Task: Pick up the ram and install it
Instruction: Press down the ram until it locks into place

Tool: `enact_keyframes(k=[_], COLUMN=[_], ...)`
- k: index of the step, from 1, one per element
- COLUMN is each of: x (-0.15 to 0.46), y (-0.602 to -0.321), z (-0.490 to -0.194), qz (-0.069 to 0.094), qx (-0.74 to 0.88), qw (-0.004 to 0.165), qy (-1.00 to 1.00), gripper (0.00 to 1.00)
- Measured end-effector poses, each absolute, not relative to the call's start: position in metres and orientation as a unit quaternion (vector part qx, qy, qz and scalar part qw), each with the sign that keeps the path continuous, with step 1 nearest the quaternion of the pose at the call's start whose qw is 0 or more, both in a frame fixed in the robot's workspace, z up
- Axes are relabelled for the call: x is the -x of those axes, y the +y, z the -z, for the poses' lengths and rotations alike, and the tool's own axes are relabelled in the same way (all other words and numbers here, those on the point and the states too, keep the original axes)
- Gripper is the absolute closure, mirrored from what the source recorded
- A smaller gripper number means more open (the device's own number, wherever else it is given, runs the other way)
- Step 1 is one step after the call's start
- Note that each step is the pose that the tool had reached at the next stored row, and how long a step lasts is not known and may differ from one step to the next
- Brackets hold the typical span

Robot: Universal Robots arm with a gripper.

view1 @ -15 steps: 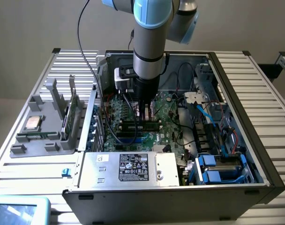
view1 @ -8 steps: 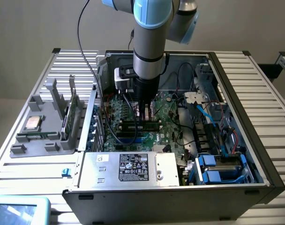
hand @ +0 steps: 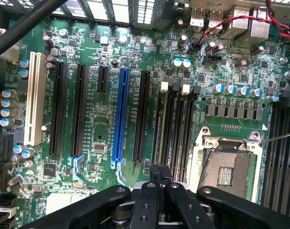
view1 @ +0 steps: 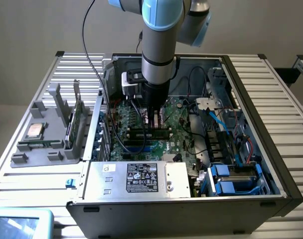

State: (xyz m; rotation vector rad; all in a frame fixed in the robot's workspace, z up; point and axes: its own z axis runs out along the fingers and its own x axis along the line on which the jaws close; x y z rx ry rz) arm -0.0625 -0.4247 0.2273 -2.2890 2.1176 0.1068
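pressing ram point(view1: 149, 132) edge-on — jaws point(hand: 160, 177) closed

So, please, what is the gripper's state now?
Gripper: shut, down at the motherboard slots; whether it holds the ram cannot be told.

Exterior view: high, front of open case point(view1: 271, 164), looking down into it. Wrist view: close above motherboard point(hand: 107, 129), facing down. Both share the slots point(hand: 171, 129).
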Motion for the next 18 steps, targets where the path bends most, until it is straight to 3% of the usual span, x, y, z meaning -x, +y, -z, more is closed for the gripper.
enact_keyframes(k=[18], x=[0.0625], y=[-0.4252], z=[-0.2262], qz=[-0.035], qx=[0.734], qw=[0.011], qy=[0.679], gripper=[0.91])
